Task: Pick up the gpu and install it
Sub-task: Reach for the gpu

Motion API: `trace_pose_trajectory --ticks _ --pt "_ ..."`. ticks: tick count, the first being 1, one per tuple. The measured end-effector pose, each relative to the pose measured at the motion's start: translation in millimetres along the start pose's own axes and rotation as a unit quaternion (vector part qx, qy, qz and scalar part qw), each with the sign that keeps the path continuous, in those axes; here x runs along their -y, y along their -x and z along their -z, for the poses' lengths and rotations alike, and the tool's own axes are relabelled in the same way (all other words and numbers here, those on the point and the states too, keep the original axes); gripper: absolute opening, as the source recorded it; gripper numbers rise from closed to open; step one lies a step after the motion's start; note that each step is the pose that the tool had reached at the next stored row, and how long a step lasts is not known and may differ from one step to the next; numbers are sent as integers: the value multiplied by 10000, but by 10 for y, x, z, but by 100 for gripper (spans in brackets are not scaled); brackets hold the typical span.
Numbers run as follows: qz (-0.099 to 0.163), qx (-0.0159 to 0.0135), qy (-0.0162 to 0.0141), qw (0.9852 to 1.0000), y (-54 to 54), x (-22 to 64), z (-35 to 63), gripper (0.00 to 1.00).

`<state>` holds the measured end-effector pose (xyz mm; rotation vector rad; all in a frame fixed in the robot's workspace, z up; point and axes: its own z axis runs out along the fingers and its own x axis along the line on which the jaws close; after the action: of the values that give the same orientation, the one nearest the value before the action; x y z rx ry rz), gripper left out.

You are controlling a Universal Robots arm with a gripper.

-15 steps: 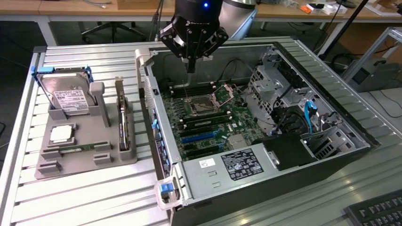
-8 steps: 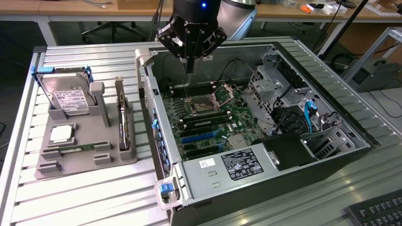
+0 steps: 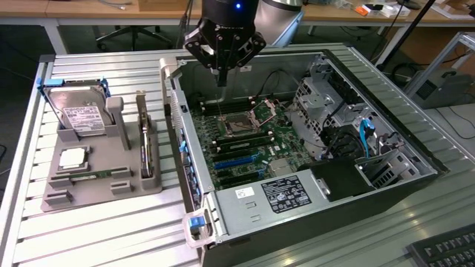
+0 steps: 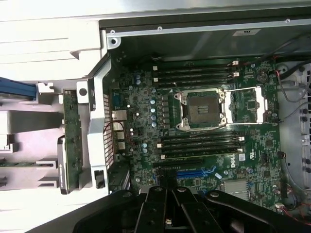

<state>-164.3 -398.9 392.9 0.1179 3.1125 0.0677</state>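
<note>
Starting at the exterior view's left: the slatted metal table (image 3: 104, 239) carries a gray holder tray (image 3: 55, 196). A silver hard drive (image 3: 82, 115) stands propped at its far end. In front of it lie a square processor chip (image 3: 72, 159) and a narrow green RAM stick (image 3: 93, 176).

Now your target. The gpu (image 3: 146, 147) stands on its long edge in a slot along the side of the tray nearest the computer, untouched. The wrist view has it too, the gpu (image 4: 71, 136) showing its brownish-green edge just outside the case wall.

Moving right, the open computer case (image 3: 182, 119) lies on its side. Your gripper (image 3: 220, 80) hangs above its far corner, over the motherboard (image 3: 256, 147). The fingers are pinched together into one point, and nothing is between them. In the wrist view the gripper (image 4: 167, 196) sits dark in the foreground, closed and empty, over the board's blue slot (image 4: 194, 172).

So you are well apart from the card, which is off to the exterior view's left of the arm with the case wall between.

Further right, the bare CPU socket (image 3: 241, 123) sits mid-board, the power supply (image 3: 286, 194) is at the near end of the case, and the drive cage (image 3: 326, 100) is beyond. A keyboard (image 3: 445, 251) shows at the near right corner.
</note>
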Motion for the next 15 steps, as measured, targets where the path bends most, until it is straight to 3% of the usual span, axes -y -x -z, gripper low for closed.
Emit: trace_pose_trajectory --ticks 15 --pt "0 0 0 10000 -74 6 0 11"
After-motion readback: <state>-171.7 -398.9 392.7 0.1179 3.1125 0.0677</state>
